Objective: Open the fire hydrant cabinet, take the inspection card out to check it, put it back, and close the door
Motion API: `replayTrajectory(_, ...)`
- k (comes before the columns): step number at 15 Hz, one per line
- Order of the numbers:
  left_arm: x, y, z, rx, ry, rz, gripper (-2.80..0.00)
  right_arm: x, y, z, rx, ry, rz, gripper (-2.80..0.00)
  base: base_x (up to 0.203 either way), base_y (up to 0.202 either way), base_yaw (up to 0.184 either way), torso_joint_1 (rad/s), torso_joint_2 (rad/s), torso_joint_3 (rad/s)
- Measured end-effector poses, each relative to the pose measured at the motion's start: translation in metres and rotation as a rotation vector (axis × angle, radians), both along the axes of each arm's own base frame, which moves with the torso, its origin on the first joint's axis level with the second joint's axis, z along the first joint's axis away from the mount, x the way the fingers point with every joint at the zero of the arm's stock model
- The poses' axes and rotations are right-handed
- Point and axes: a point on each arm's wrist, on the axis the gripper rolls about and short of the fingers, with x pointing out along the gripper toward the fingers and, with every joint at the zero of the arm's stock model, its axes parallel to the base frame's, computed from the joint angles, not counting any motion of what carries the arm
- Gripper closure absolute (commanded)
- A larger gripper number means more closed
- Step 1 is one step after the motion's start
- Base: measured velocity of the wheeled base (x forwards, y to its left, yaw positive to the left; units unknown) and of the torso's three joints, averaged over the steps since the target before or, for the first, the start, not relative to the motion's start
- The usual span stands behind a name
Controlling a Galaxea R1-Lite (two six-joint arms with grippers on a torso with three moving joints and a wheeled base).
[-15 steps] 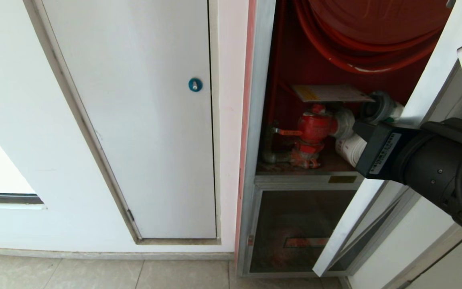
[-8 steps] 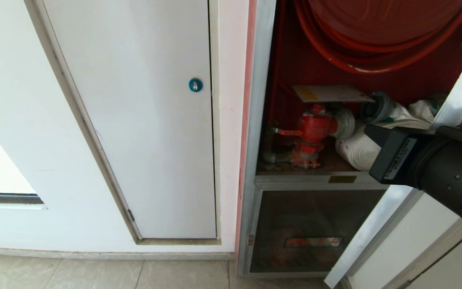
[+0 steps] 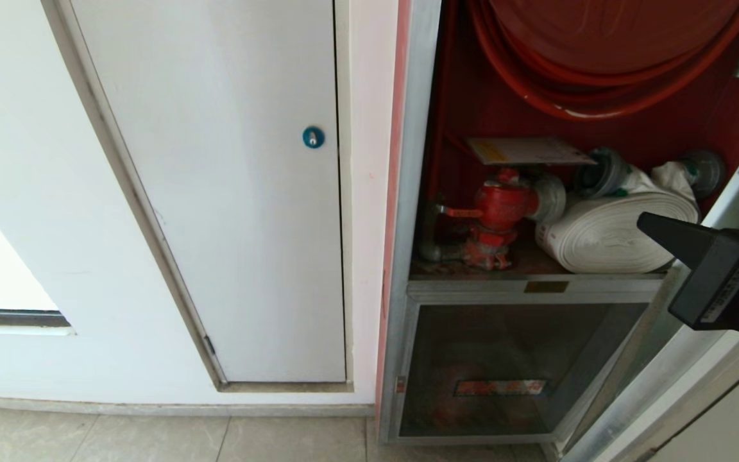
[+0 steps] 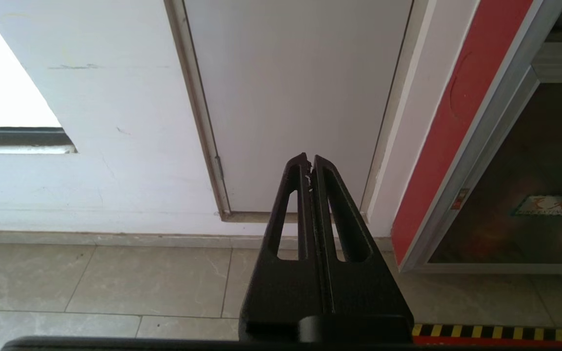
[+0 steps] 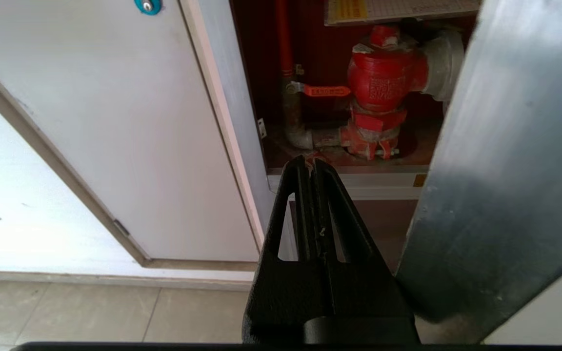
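- Nearest, at the right edge of the head view, the right gripper (image 3: 648, 224) hangs with its fingers pressed together and nothing between them; in its own wrist view the tips (image 5: 310, 163) meet in a single point aimed at the foot of the cabinet opening.
- Just right of it stands the door (image 3: 738, 192), swung wide on the right side; its grey metal edge fills the right of the right wrist view (image 5: 495, 161). I judge the opening step as good as done.
- The left gripper (image 4: 310, 161) is parked low on the left, its fingers likewise closed on nothing, facing the white flush panel (image 4: 300, 87) and the floor tiles (image 4: 105, 278).
- Farther in, the fire hydrant cabinet (image 3: 417, 160) shows its red inside: a white rolled hose (image 3: 613, 234) lies on the shelf at the right, a red valve (image 3: 501, 205) stands left of it, and the red hose reel (image 3: 600, 51) hangs above.
- Farthest, the inspection card (image 3: 526, 149) lies flat above the valve, its yellow strip toward the left, well apart from either gripper.
- Next, by my reading, comes fetching the card: the right gripper must spread its fingers, clear the door edge, reach up and in over the valve, and pinch the card's near edge without snagging the hose.
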Motion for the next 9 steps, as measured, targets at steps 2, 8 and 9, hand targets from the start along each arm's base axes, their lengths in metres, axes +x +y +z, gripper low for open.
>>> replayTrajectory(2,0.0,0.0,0.0,0.0,0.0,0.0,0.0,-0.003,-0.007,-0.004,-0.003,0.0,-0.011,0.0,0.0,0.0,0.0,0.0,0.0,0.0)
replayTrajectory(8,0.0,0.0,0.0,0.0,0.0,0.0,0.0,-0.007,-0.024,-0.011,-0.015,0.011,-0.062,0.0,0.0,0.0,0.0,0.0,0.0,0.0)
replayTrajectory(9,0.0,0.0,0.0,0.0,0.0,0.0,0.0,-0.007,-0.026,-0.011,-0.016,0.011,-0.071,0.0,0.0,0.0,0.0,0.0,0.0,0.0)
